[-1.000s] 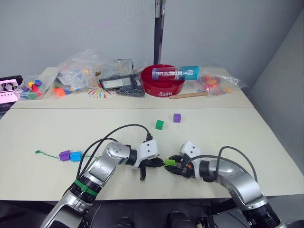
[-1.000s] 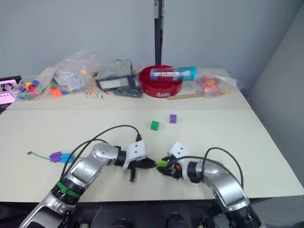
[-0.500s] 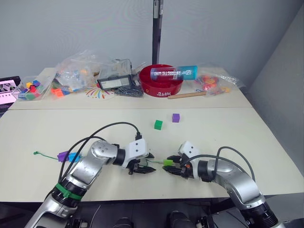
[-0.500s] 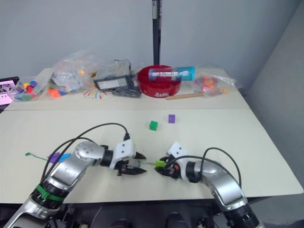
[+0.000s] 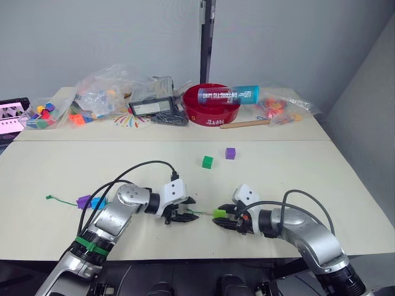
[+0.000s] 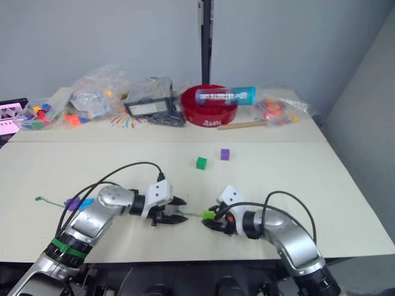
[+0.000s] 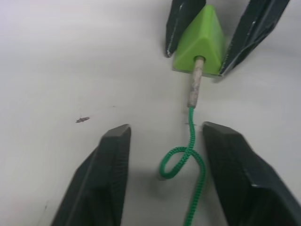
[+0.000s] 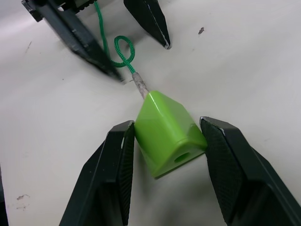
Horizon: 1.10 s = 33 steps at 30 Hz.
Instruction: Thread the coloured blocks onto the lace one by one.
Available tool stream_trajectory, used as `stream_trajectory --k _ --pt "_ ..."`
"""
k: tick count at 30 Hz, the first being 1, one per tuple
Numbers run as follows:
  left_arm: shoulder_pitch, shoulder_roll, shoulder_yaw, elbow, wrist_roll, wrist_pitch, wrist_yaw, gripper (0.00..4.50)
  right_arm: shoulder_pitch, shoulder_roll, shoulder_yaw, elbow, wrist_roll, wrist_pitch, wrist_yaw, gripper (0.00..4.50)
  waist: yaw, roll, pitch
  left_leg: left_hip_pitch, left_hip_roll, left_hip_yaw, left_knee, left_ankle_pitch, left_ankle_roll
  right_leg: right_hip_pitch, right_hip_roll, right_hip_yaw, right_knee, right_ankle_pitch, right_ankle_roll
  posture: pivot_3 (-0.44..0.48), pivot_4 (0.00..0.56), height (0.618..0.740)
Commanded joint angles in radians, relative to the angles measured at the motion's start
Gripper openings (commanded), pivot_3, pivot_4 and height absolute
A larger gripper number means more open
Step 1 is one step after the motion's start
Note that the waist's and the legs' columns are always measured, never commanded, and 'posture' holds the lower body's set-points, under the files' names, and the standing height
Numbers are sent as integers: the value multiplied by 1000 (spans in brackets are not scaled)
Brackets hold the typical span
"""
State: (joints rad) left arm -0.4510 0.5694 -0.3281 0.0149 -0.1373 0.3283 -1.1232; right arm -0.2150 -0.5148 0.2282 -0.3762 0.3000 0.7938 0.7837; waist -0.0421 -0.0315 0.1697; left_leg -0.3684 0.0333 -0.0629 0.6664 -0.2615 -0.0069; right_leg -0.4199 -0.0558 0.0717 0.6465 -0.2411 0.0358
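Right claw [image 8: 164, 155] gripping light green block [image 8: 168, 133], lace [image 7: 188, 155] tip inside

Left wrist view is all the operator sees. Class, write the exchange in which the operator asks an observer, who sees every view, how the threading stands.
Operator: Is anything on the lace already?
Observer: Yes. A purple block and a blue block sit side by side near its far end.
Operator: Has the tip come out through the light green block?
Observer: Not yet. The hole on the block's other face looks empty.
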Motion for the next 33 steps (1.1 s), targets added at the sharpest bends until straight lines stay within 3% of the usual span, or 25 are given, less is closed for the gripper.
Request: stream_trajectory --k 1,5,21,27,28,33 --pt "17 9 -16 -25 -16 -3 -46 1171 32 1 43 8 17 54 -6 1716 0 0 0 0 0 0 0 0 0 0 0 0 0 0 0 0 150 731" --pt "21 7 -19 -45 -24 3 -59 0 35 6 42 6 18 59 -17 1716 -1 0 0 0 0 0 0 0 0 0 0 0 0 0 0 0 150 731" --pt "-52 -101 -69 -40 14 19 5 0 39 8 58 2 36 64 -44 1716 -2 0 0 0 0 0 0 0 0 0 0 0 0 0 0 0 150 731" --pt "-35 -82 -53 -90 -14 75 -15 0 34 14 63 7 36 62 -53 1716 -4 0 0 0 0 0 0 0 0 0 0 0 0 0 0 0 150 731" --pt "-33 -75 -45 -95 -23 84 -22 580 33 15 63 7 36 62 -54 1716 -5 0 0 0 0 0 0 0 0 0 0 0 0 0 0 0 150 731" --pt "-29 -46 -32 -123 -39 102 -33 2230 31 16 64 7 40 58 -55 1716 -5 0 0 0 0 0 0 0 0 0 0 0 0 0 0 0 150 731"
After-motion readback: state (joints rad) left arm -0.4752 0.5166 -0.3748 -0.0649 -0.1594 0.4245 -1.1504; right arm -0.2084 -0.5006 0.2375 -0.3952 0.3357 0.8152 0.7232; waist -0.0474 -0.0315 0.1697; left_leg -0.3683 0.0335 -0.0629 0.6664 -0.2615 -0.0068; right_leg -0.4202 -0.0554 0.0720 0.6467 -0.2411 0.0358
